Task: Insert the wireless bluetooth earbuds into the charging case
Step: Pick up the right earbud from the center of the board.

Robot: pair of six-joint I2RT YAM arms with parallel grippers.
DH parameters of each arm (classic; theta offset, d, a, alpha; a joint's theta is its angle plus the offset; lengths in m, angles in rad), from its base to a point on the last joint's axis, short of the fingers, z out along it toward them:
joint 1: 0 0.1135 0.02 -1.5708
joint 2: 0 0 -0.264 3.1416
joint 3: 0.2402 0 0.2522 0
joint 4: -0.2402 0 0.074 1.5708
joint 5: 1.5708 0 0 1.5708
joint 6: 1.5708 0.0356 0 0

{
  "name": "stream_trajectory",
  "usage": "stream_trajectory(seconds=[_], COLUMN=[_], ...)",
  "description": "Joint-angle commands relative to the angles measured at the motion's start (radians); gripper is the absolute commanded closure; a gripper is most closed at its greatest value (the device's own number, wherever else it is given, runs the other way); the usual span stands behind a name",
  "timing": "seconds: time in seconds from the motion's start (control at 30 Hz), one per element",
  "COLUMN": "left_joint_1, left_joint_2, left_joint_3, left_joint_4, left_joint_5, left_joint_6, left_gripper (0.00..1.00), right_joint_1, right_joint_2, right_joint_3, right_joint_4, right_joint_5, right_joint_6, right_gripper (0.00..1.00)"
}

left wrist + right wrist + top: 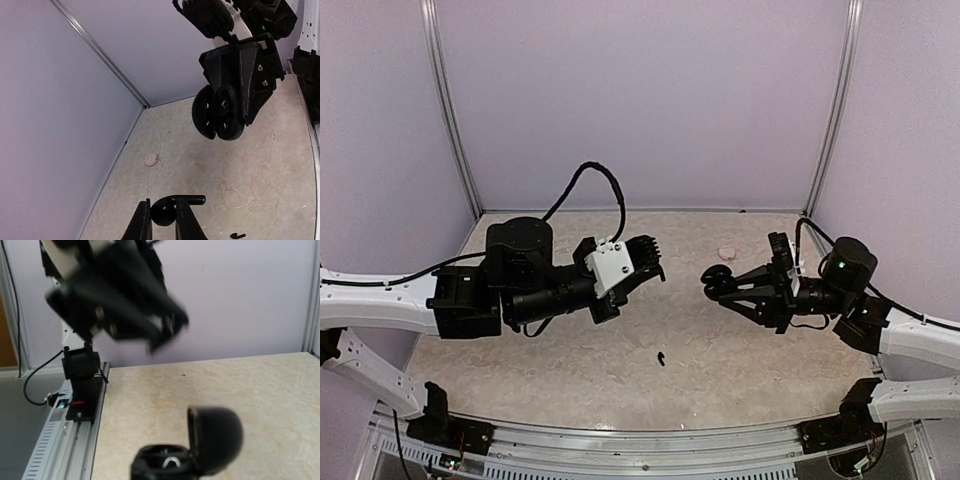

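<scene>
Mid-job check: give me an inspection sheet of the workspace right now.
Surface: pale marbled table.
Job's things: charging case open, in the air; held earbud pinched in left claw; loose earbud lying on the table.
Clutter: pale pink disc near the back wall.
Claws: left claw shut on held earbud; right claw shut on charging case.
Cables: black cable arches over the left arm.
Surroundings: lilac walls, metal corner posts.

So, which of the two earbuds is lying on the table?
The loose earbud, near the front edge of the table, touched by nothing. The other earbud is pinched in the left gripper, off the surface.
</scene>
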Motion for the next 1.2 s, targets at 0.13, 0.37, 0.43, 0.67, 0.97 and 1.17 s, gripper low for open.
stream_trajectory(seconds=[0.13, 0.37, 0.43, 0.67, 0.97, 1.17], left_joint_1=[-0.139, -0.215, -0.225, -0.249, -0.259, -0.250], left_joint_2=[0.014, 0.055, 0.060, 0.068, 0.111, 0.148], left_joint_3=[0.050, 0.058, 0.058, 0.050, 0.067, 0.099], left_joint_4=[0.116, 0.162, 0.165, 0.192, 0.239, 0.252], left_joint_5=[-0.278, -0.344, -0.337, -0.319, -0.342, -0.396], left_joint_6=[0.198, 0.301, 0.309, 0.329, 0.364, 0.360], left_gripper=[0.88, 0.88, 0.88, 0.88, 0.88, 0.88], right_joint_1=[0.056, 0.094, 0.104, 0.120, 0.131, 0.146], right_joint_2=[0.076, 0.137, 0.144, 0.144, 0.142, 0.127], right_joint_3=[0.014, 0.042, 0.053, 0.060, 0.079, 0.081], right_joint_4=[0.117, 0.166, 0.159, 0.162, 0.149, 0.127], right_joint_5=[-0.053, -0.072, -0.069, -0.066, 0.031, 0.110], right_joint_6=[-0.070, -0.098, -0.133, -0.162, -0.079, 0.018], right_gripper=[1.00, 1.00, 1.00, 1.00, 1.00, 1.00])
